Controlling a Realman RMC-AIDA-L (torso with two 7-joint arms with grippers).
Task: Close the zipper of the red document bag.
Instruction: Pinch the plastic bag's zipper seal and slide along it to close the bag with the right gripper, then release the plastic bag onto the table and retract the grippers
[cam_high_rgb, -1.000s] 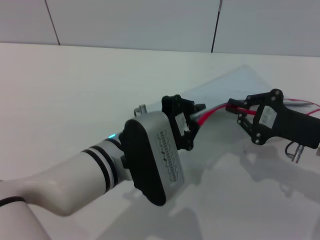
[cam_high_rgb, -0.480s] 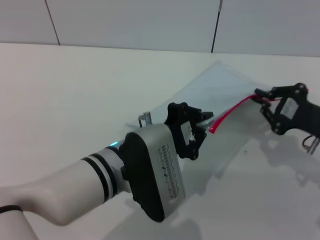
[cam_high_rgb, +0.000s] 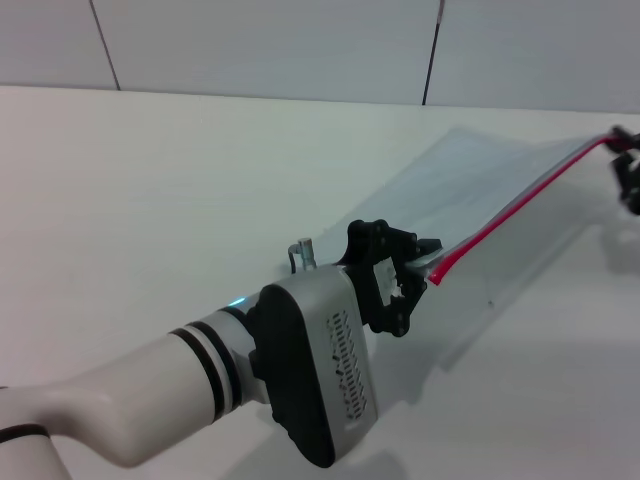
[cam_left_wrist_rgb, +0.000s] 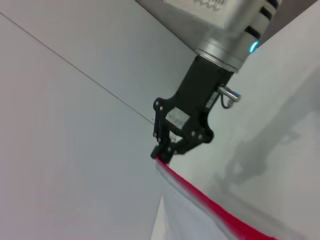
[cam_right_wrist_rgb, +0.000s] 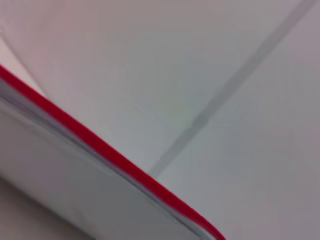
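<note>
While the zipper (cam_high_rgb: 520, 212) runs taut as a straight red line along one long edge of the red document bag (cam_high_rgb: 470, 190), that pale pouch is held lifted above the white bench (cam_high_rgb: 150, 190). Nearest the robot, the left hand (cam_high_rgb: 415, 270) is clamped on the near end of the red strip. Far out, the right hand (cam_left_wrist_rgb: 162, 152) pinches the other end, likely at the slider. The closing pull looks nearly complete; next, judge whether the slider has reached its stop, then let go.

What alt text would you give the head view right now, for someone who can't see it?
The left gripper pinches the near end of the red zipper on the pale document bag, while the right gripper, at the frame's right edge, holds the far end, stretching the zipper straight above the white table.
</note>
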